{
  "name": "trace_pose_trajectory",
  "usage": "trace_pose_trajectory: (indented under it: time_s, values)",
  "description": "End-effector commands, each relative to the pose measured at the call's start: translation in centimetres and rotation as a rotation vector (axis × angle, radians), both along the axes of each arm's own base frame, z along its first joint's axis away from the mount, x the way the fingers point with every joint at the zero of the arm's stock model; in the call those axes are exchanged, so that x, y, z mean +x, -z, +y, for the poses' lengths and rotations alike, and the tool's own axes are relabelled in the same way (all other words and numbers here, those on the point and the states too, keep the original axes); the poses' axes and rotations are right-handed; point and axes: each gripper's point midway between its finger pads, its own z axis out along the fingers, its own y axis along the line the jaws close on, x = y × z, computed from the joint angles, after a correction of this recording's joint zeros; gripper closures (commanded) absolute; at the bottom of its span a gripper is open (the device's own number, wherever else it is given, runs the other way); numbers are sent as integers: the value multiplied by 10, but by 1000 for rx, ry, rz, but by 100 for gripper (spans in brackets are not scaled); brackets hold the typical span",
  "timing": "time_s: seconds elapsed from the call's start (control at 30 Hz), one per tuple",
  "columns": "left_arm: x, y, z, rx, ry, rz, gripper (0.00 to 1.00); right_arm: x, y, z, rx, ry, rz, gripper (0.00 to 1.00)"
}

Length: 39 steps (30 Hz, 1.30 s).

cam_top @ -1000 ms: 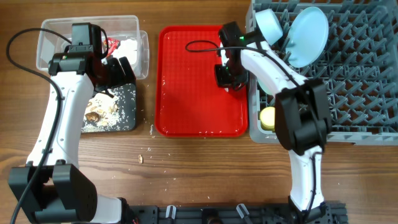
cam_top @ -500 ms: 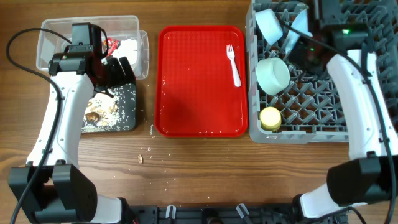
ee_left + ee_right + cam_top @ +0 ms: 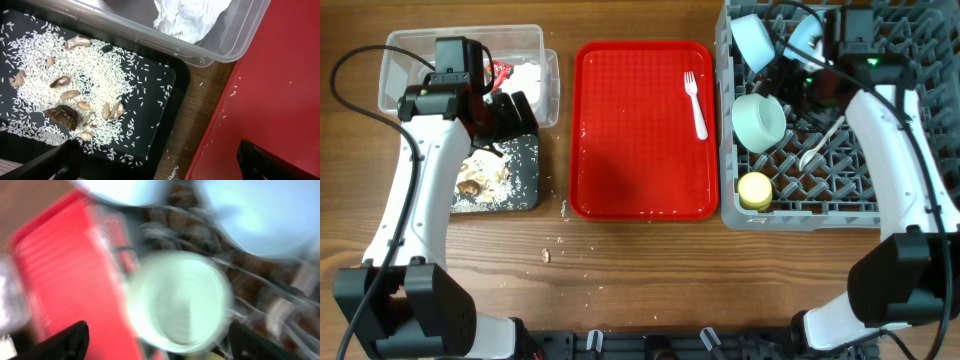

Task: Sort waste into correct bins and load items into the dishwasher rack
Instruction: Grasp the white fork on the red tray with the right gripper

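Observation:
My right gripper (image 3: 807, 90) hovers open over the grey dishwasher rack (image 3: 905, 140), above a pale blue bowl (image 3: 758, 122) (image 3: 180, 300); that wrist view is blurred. A white spoon (image 3: 820, 145) lies on the rack's pegs just right of the bowl. A second bowl (image 3: 752, 38), the plate (image 3: 807, 35) and the yellow cup (image 3: 753, 190) also sit in the rack. The white fork (image 3: 695, 100) lies on the red tray (image 3: 630, 140). My left gripper (image 3: 160, 170) (image 3: 510, 112) stands open and holds nothing, over the black tray (image 3: 165, 75) of rice and brown scraps (image 3: 62, 114).
The clear tub (image 3: 405, 60) behind the black tray holds a white napkin wad (image 3: 187, 17) and a red wrapper (image 3: 500, 72). A few crumbs (image 3: 546, 254) lie on the wooden table in front of the trays. The rack's right half has bare pegs.
My right gripper left the red tray, swung over the rack and opened. The spoon now lies in the rack. The left arm has not moved.

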Motion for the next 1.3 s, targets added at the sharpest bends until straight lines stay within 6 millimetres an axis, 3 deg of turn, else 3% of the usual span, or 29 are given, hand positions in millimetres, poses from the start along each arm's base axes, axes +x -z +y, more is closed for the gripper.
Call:
trace_pose_trajectory:
  time_s: [0.0,0.13,0.27,0.33,0.47,0.57,0.63,0.77,0.97,1.07,1.17,1.27]
  values:
    - [2,-7,2,7,-4,-18,0,5,-34,75,-10,-301,-176,14]
    - [2,-7,2,7,-4,-18,0,14,-39,124,-207,-354,-246,21]
    - [2,-7,2,7,-4,-18,0,42,-44,139,-273,-374,-243,25]
    - [2,-7,2,7,-4,-18,0,62,-27,142,-297,-397,-190,28]
    - [2,-7,2,7,-4,-18,0,83,44,147,-345,-454,-17,30]
    - [2,-7,2,7,-4,-18,0,87,99,136,-338,-432,97,36]
    - [2,-7,2,7,-4,-18,0,85,122,133,-286,-438,152,42]
    - [2,-7,2,7,-4,-18,0,80,160,131,-268,-479,221,43]
    - [2,-7,2,7,-4,-18,0,74,201,126,-298,-488,292,44]
    - [2,-7,2,7,-4,-18,0,71,204,127,-299,-493,299,57]
    - [2,-7,2,7,-4,-18,0,69,204,130,-301,-499,303,77]
    - [2,-7,2,7,-4,-18,0,68,202,131,-303,-506,304,85]
